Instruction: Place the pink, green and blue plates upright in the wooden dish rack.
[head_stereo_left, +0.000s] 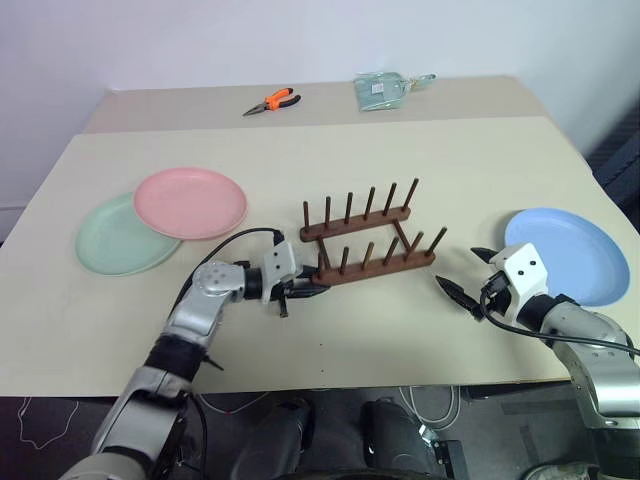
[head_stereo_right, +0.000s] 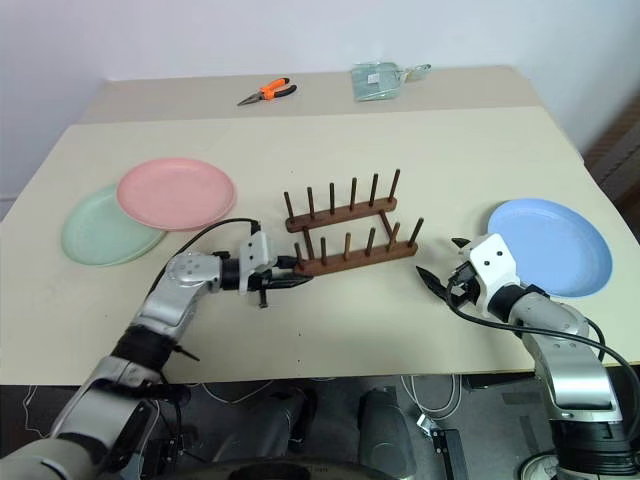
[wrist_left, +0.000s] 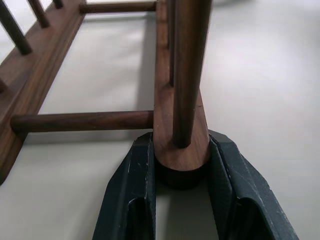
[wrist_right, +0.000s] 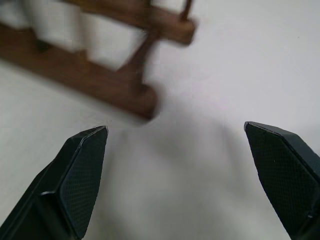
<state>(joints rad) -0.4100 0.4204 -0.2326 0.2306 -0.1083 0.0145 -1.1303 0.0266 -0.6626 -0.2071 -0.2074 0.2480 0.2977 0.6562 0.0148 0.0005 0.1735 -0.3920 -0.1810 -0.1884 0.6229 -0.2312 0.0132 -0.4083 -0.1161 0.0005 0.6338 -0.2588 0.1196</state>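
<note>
The dark wooden dish rack stands mid-table with no plate in it. My left gripper is shut on the left end of its near base bar; the left wrist view shows the fingers pressed on both sides of that bar end. The pink plate lies flat at the far left, overlapping the green plate. At the right lies the blue plate. My right gripper hangs open between the rack and the blue plate, holding nothing; the rack's right end lies ahead of it.
Orange-handled pliers and a pale green packet lie on a second table surface at the back. The table's front edge runs just below both arms. Bare tabletop lies in front of the rack.
</note>
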